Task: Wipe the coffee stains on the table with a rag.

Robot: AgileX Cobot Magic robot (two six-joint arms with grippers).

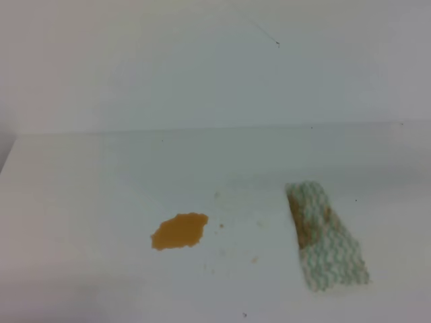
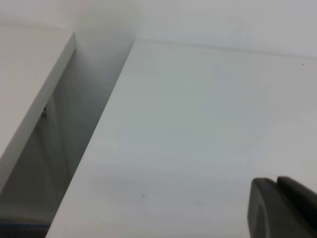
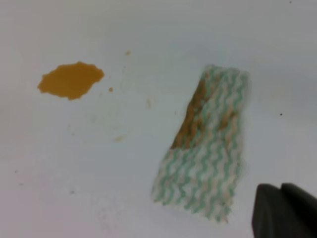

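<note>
Table white, smooth, takes up a bit over the lower half of the high view; pale wall behind it. Coffee stains: one orange-brown irregular puddle left of centre, w/ a few tiny specks of the same colour scattered to its right. Rag lies flat on the table well right of the puddle, not touching it; oblong, long axis running from upper left to lower right in the high view, green wavy net pattern, brown blotches along its upper-left part. Right wrist view shows the same layout: puddle upper left, rag centre-right, bare table btwn them w/ faint smudges. Right gripper only a dark corner at the lower right of that view, just beside the rag's near end, apart from it; nothing seen held; can't tell whether jaws are parted or closed. Left gripper likewise only a dark corner at lower right of the left wrist view, over bare table near its left edge; jaw state can't tell. Neither arm visible in the high view.
</note>
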